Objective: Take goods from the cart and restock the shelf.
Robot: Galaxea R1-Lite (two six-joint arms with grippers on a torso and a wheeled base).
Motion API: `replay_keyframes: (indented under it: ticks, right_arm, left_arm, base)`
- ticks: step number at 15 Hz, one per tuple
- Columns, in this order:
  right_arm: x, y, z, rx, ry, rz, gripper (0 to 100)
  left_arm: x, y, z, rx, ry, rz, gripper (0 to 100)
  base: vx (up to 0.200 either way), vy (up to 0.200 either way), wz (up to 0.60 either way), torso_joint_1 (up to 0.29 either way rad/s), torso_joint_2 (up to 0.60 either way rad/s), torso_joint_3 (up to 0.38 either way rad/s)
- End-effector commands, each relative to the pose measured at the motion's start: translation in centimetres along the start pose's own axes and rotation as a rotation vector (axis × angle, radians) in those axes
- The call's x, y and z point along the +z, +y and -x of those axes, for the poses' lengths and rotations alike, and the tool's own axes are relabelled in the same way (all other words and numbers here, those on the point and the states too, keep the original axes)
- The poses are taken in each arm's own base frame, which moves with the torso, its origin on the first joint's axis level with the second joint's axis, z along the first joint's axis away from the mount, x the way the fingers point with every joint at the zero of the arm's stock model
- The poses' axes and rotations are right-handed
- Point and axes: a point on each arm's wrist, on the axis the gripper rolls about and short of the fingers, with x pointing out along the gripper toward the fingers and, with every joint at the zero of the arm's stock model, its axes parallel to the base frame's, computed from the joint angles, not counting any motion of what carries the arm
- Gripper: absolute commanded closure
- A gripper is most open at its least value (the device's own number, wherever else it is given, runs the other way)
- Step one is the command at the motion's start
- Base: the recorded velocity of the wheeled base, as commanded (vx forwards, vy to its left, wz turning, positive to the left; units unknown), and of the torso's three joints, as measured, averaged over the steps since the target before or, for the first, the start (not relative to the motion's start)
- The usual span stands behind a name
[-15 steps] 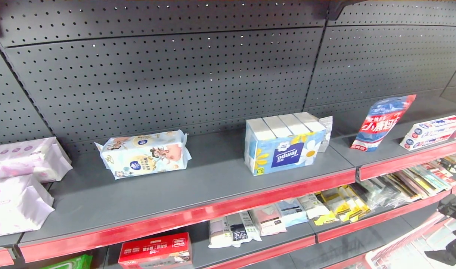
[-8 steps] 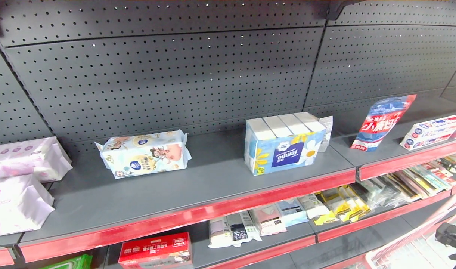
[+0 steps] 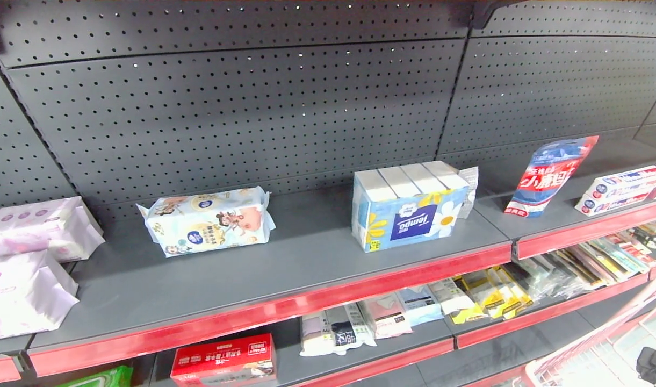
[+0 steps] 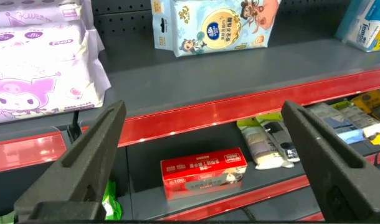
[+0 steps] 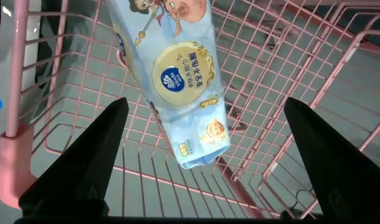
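"Looking into the cart (image 5: 28, 143), which arm do we count on for the blue pack (image 5: 177, 81)?"

"The right one; the right gripper (image 5: 205, 102) hangs over the basket with the pack lying beneath it on the pink wire floor. The left gripper (image 4: 202, 106) faces the shelf (image 3: 285, 269) instead, well apart from the cart, so we judge the right arm far nearer."

"And how do the jaws stand?"

"Both pairs are spread wide and hold nothing; the right fingers (image 5: 84, 162) frame the pack from above without touching it."

"Which way does the pack run against them?"

"Its long axis lies crosswise to the line between the two fingers, skewed a little; so we think the jaws would close across its narrow width — the easier bite. The pack sits between the fingers as we sight it, a shade nearer one than the other, and clearly lower than both."

"So what does the next move turn on?"

"On going straight down, we think, perhaps with a small twist of the wrist to square up the skew; the wrapper looks soft and glossy, so it may slip or crumple."

"And where would it go?"

"A matching pack (image 3: 207, 220) lies toward the shelf's back edge — bare board beside it, toward the front lip."
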Motion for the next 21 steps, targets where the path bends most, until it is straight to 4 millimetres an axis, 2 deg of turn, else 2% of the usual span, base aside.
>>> replay_keyframes:
  ticks: [1, 6, 11, 21]
  right_arm:
    - [-0.22, 0.22, -0.25, 0.015, 0.001, -0.011, 0]
    - [-0.42, 0.27, -0.58, 0.023, -0.026, 0.109, 0]
    - [-0.32, 0.01, -0.51, 0.012, -0.057, 0.044, 0]
    - [-0.31, -0.09, -0.43, 0.011, -0.052, 0.040, 0]
  left_arm:
    - [0.01, 0.00, -0.01, 0.000, 0.001, 0.000, 0]
    - [0.01, 0.00, -0.01, 0.000, 0.001, 0.001, 0]
    - [0.01, 0.00, -0.01, 0.000, 0.001, 0.000, 0]
    - [0.01, 0.00, -0.01, 0.000, 0.001, 0.000, 0]
  base:
    - [0.000, 0.000, 0.00, 0.000, 0.00, 0.000]
    - [0.000, 0.000, 0.00, 0.000, 0.00, 0.000]
    - [0.000, 0.000, 0.00, 0.000, 0.00, 0.000]
    - [0.000, 0.000, 0.00, 0.000, 0.00, 0.000]
